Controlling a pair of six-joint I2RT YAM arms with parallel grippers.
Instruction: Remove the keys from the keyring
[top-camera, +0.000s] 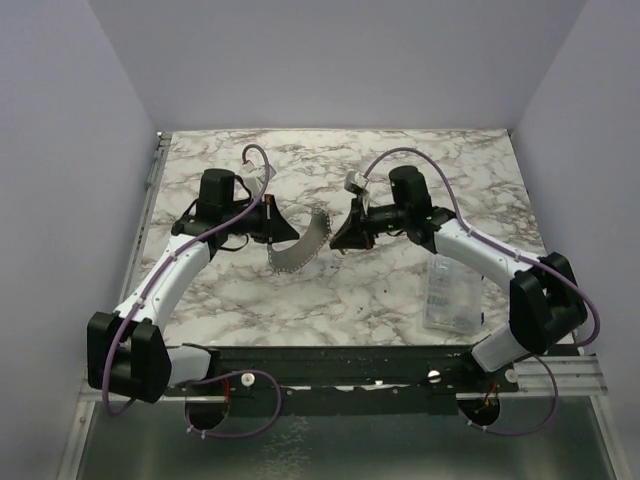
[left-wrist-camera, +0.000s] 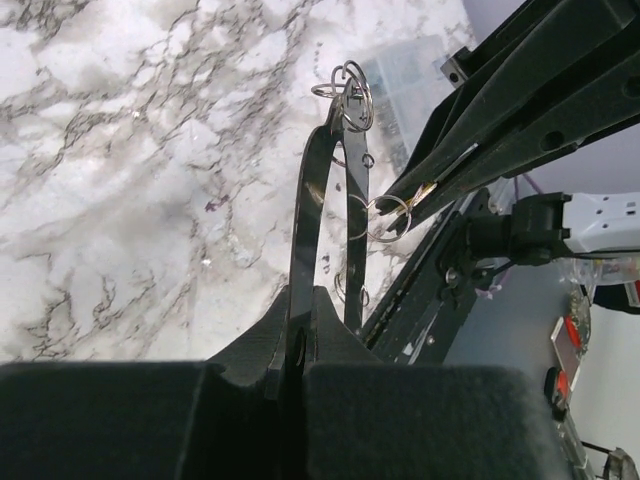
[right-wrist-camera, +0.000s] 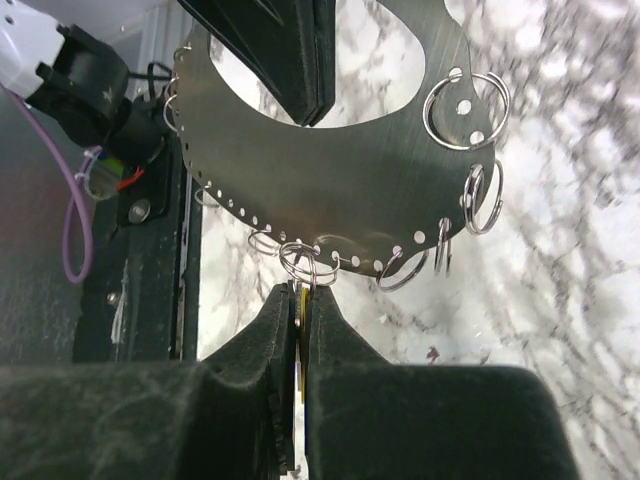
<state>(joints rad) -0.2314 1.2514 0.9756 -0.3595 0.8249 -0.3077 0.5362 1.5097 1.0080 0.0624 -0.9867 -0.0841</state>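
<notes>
One clear plastic box is seen on the marble table beside the right arm; its contents cannot be made out. One keyring – a flat grey crescent plate with a perforated edge – is held off the table, clamped in the left gripper. At least six split rings are counted along its edge. One golden key – hung on a lower ring – is pinched in the right gripper.
</notes>
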